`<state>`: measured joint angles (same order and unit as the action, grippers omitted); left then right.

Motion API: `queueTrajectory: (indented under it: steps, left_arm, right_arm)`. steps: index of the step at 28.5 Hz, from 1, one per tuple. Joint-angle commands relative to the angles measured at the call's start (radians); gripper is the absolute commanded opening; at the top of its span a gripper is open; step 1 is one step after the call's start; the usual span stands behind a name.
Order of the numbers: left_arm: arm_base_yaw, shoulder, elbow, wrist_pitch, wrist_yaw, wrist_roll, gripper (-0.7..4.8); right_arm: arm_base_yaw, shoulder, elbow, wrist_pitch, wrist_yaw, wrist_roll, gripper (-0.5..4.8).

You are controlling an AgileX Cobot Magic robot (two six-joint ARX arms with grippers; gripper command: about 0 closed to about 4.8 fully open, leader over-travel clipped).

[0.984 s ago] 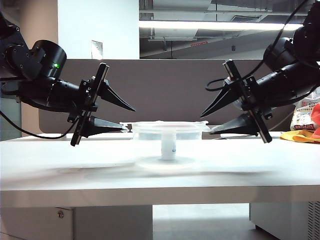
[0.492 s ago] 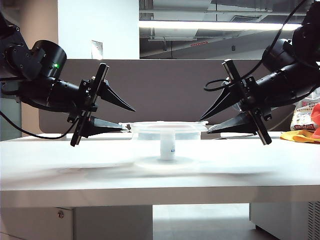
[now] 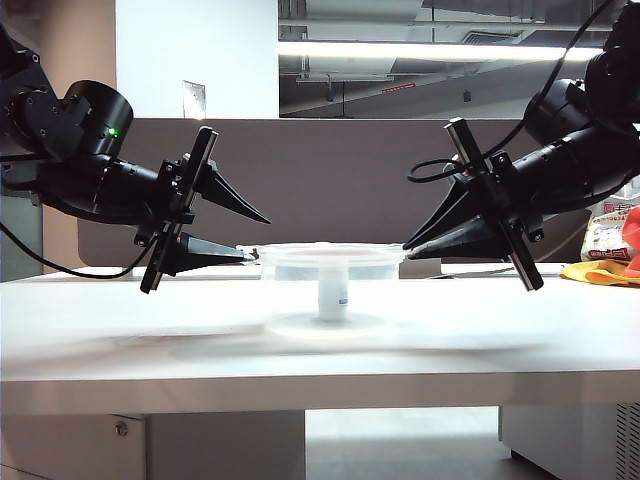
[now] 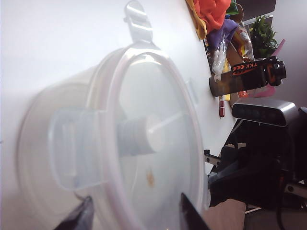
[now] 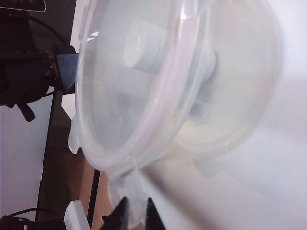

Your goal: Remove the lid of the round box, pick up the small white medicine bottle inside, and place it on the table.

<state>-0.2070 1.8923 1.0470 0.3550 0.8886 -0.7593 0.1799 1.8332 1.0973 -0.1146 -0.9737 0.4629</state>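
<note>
Right gripper [image 5: 135,210] pinches a lid [image 3: 330,251] tab; left gripper [image 4: 134,211] spread around opposite rim; bottle [image 3: 333,293] blurred inside box [image 3: 285,285].

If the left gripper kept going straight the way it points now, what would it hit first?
Probably the flat round translucent lid of the clear round box: the left gripper points at its rim, jaws open either side, though depth is uncertain.

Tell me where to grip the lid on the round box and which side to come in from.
Grip the lid by a clip tab at its rim, coming in level from the side. It lies flat on the round box, so only the tabs stick out for fingers to pinch. The right gripper is closing on the right-side tab; the left gripper stands open at the opposite edge.
</note>
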Motion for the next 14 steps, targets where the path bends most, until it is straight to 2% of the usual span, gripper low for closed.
queueTrajectory:
  steps: [1,3,14]
  left_arm:
    - [0.0,-0.002,0.0,0.005,0.001,0.004,2.29]
    - [0.0,-0.002,0.0,0.005,0.001,0.003,2.29]
    - [0.0,-0.002,0.0,-0.002,0.001,0.005,2.29]
  right_arm:
    - [0.002,-0.005,0.002,0.007,-0.017,-0.004,0.13]
    - [0.002,-0.005,0.002,0.006,-0.017,-0.015,-0.01]
    - [0.002,-0.005,0.002,0.008,-0.048,-0.018,-0.01]
